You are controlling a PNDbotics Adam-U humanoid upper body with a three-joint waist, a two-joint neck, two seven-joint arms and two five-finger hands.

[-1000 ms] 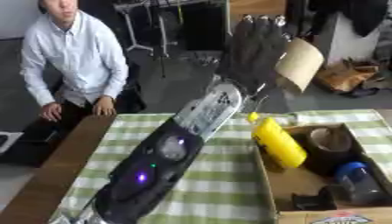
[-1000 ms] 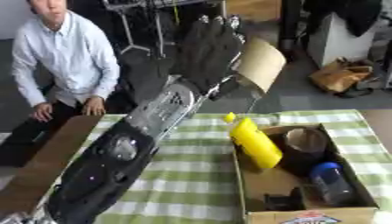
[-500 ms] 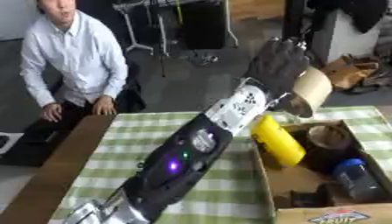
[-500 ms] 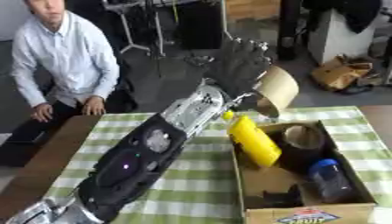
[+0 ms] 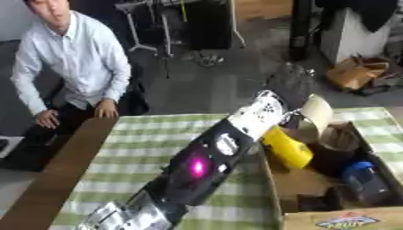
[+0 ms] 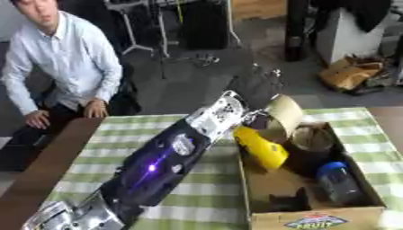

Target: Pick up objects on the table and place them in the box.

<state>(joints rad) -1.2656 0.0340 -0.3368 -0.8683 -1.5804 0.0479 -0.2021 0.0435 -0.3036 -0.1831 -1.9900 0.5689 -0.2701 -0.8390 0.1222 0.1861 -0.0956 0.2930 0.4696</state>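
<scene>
- The left hand (image 6: pixel 256 85) hangs beyond the table's far edge, above the box's (image 6: pixel 315 218) far left corner, blurred dark; it is closed on a roll.
- A tan roll (image 6: pixel 282 116) hangs from the hand's fingers above the box's rim.
- Judgement: the hand should come down over the box's open middle, clear of the yellow bottle (image 6: pixel 261 148).
- The box holds a brown roll (image 6: pixel 311 139), a blue-capped jar (image 6: pixel 338 179) and a dark thing.
- The right hand shows nowhere.
- The checked table (image 6: pixel 94 148) is partly hidden by the forearm (image 6: pixel 169 157).

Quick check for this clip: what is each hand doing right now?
Left hand: raised beyond the far end of the cardboard box; holding the tan roll.
Right hand: not in view.
</scene>
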